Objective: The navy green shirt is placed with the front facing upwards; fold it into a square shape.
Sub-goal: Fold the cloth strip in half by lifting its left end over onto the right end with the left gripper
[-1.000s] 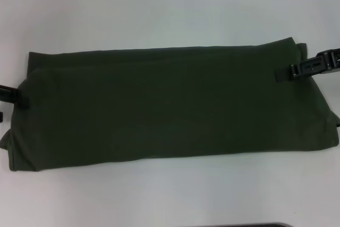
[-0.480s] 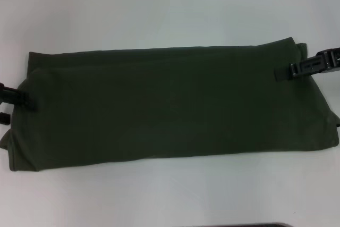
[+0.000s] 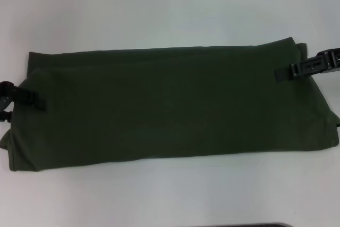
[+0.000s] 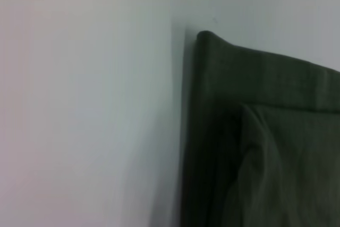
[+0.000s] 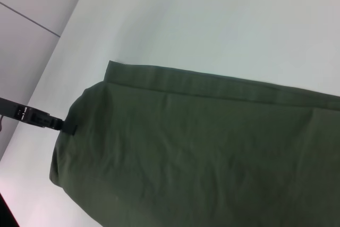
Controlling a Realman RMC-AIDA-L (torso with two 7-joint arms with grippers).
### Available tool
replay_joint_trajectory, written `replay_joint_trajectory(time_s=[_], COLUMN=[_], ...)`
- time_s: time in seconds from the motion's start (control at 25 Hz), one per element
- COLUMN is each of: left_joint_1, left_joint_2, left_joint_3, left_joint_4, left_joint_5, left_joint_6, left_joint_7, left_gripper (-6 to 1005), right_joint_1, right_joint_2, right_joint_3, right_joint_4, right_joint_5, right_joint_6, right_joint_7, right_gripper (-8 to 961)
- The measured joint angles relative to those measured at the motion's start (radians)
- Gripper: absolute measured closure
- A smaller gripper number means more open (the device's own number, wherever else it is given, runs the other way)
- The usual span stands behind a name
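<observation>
Navy green shirt [image 3: 170,104] lies folded into a long band; left gripper [image 3: 32,99] at nine o'clock, right gripper [image 3: 289,73] at three, their grip impossible to tell.

The left hand [image 3: 24,101] and right hand [image 3: 297,70] reach inward from opposite sides (both low).

White table [image 3: 159,9]: plain, matte, unmarked; extends past left claw [image 3: 33,102] and right claw [image 3: 281,74] on every side in head view. Same top fills left wrist view beside claw position.
Dark strip [image 3: 244,225]: at near table edge, well apart from both claws, closer to right claw's side; only a sliver shows, identity not determinable.
Grey surface [image 5: 26,3]: beyond table edge, past left claw, in right wrist view; thin dark seam line [image 5: 32,19] crosses it.
</observation>
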Motion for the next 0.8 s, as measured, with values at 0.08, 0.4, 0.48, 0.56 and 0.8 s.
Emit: replay_joint_trajectory(time_s=[0.08,0.4,0.48,0.56,0.8], left_joint_1=[-0.003,-0.015,-0.019,-0.023,-0.031], left_joint_2=[0.000,-0.007,-0.012,-0.016,-0.025], left_joint_3=[0.001,0.001,0.002,0.006,0.033], left_joint_4=[-0.007,-0.023,-0.023,-0.025,-0.035], left_joint_5=[0.000,0.002,0.002,0.002,-0.006], left_joint_6=[-0.002,-0.007,-0.005,-0.002,-0.002], left_joint_7=[0.001,0.009,0.014,0.016,0.019], left_gripper=[143,144,150,163,201], right_joint_1=[0.000,-0.002,-0.002,-0.002,-0.002], right_joint_2=[0.000,0.000,0.000,0.000,0.000], right_joint_3=[0.000,0.000,0.000,0.000,0.000], right_joint_4=[0.000,0.000,0.000,0.000,0.000], right_joint_5=[0.000,0.000,0.000,0.000,0.000], right_joint_6=[0.000,0.000,0.000,0.000,0.000], right_joint_7=[0.000,-0.002,-0.002,-0.002,-0.002], right_gripper=[236,235,235,235,235])
